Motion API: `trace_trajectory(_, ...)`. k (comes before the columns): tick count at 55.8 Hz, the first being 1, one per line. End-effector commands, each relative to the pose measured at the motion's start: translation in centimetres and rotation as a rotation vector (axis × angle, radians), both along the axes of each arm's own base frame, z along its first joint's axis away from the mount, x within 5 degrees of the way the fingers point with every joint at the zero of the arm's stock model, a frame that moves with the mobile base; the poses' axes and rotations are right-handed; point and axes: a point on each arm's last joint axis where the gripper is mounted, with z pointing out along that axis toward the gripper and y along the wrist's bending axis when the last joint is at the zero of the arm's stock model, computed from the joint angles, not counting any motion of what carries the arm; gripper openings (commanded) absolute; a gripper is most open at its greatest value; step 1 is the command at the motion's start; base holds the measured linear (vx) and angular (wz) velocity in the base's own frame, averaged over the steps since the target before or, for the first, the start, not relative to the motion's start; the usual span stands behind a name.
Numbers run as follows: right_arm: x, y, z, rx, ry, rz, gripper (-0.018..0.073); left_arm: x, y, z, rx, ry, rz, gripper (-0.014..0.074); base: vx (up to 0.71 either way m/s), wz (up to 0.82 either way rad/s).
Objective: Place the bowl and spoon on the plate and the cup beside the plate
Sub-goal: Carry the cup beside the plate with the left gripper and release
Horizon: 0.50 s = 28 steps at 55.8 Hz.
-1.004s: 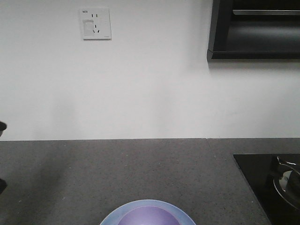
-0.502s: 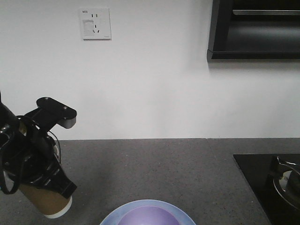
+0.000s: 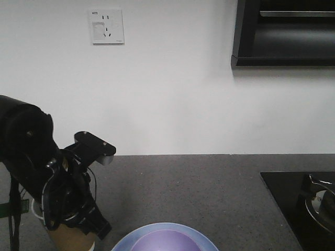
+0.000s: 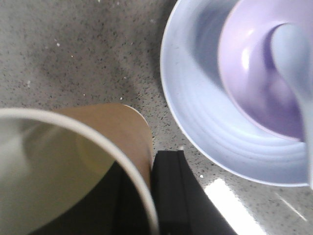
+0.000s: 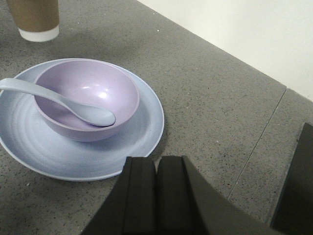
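Note:
The light-blue plate lies on the grey counter with the lavender bowl on it. The pale-blue spoon rests in the bowl, handle out over the left rim. The tan paper cup is held tilted in the air beside the plate, apart from it. My left gripper is shut on the cup at its rim, one black finger against the outer wall, close beside the plate. In the front view the left arm covers most of the cup. My right gripper is shut on nothing, just in front of the plate.
A black cooktop with a metal pot sits at the counter's right. A dark cabinet hangs at the upper right and a wall socket at the upper left. A seam crosses the counter to the right of the plate.
The left arm has come in from the left edge carrying the cup, then moved right to beside the plate. Plate and bowl have not moved.

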Motion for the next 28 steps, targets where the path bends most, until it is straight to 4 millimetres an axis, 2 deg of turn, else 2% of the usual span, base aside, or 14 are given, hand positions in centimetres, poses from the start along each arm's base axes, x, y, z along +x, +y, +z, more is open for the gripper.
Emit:
trace_trajectory(1, 0.3, 0.1, 1.5, 0.032, -0.092, -0.003, -0.0009, 0.2, -0.4, 1.4, -0.047, -0.083, 0.003, 0.0000, 0.00, 0.00)
trace_trajectory(16, 0.3, 0.1, 1.5, 0.032, -0.092, -0.003, -0.0009, 1.4, -1.2, -0.7, -0.023, -0.034, -0.001, 0.0001, 0.00, 0.00)
trace_trajectory(28, 0.3, 0.1, 1.5, 0.032, -0.092, -0.003, -0.0009, 2.0, -1.5, -1.1, -0.030, -0.055, -0.002, 0.0021, 0.00, 0.00)
